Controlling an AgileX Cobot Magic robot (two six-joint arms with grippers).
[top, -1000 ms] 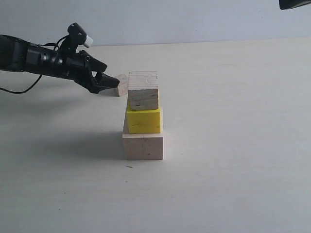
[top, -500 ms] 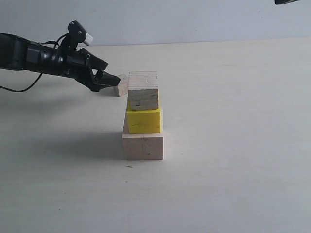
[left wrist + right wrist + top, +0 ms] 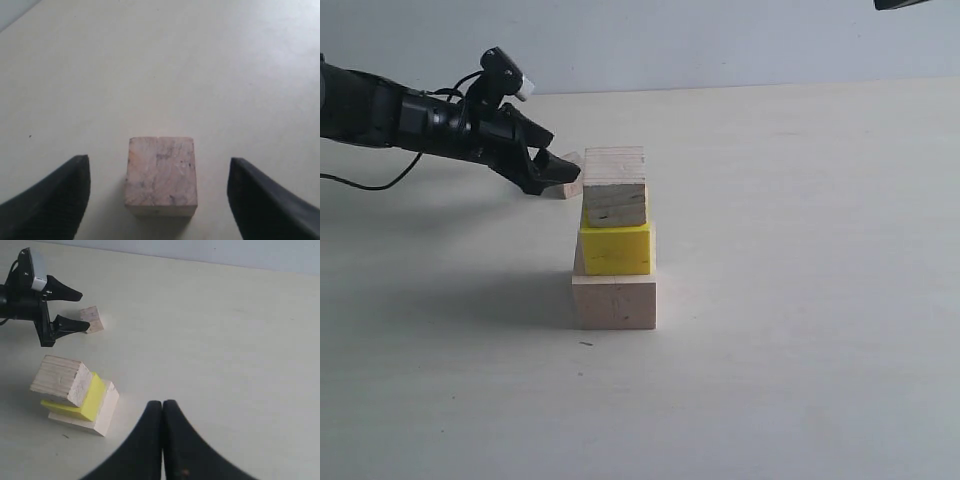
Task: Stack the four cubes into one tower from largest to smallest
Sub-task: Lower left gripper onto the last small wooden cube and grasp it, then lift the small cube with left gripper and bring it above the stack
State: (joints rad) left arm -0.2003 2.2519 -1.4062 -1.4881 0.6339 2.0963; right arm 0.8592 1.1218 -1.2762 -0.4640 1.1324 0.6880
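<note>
A partial tower stands mid-table: the pale pinkish largest cube [image 3: 614,301] at the bottom, the yellow cube [image 3: 615,249] on it, the tan layered cube [image 3: 615,187] on top. The same stack shows in the right wrist view, with the tan cube [image 3: 60,379] uppermost. The greyish-beige smallest cube [image 3: 161,174] lies on the table behind the tower, partly hidden in the exterior view [image 3: 571,186]. My left gripper [image 3: 560,166] is open, its fingers [image 3: 52,200] on either side of that cube without touching it. My right gripper [image 3: 162,407] is shut and empty, high above the table.
The table top [image 3: 800,260] is a plain pale surface reaching back to a grey wall. A black cable trails from the left arm [image 3: 390,115] at the left edge. A dark bit of the right arm [image 3: 900,4] shows at the top right.
My left gripper has moved right and slightly down towards the smallest cube, so its fingers now flank it. The tower has not moved.
</note>
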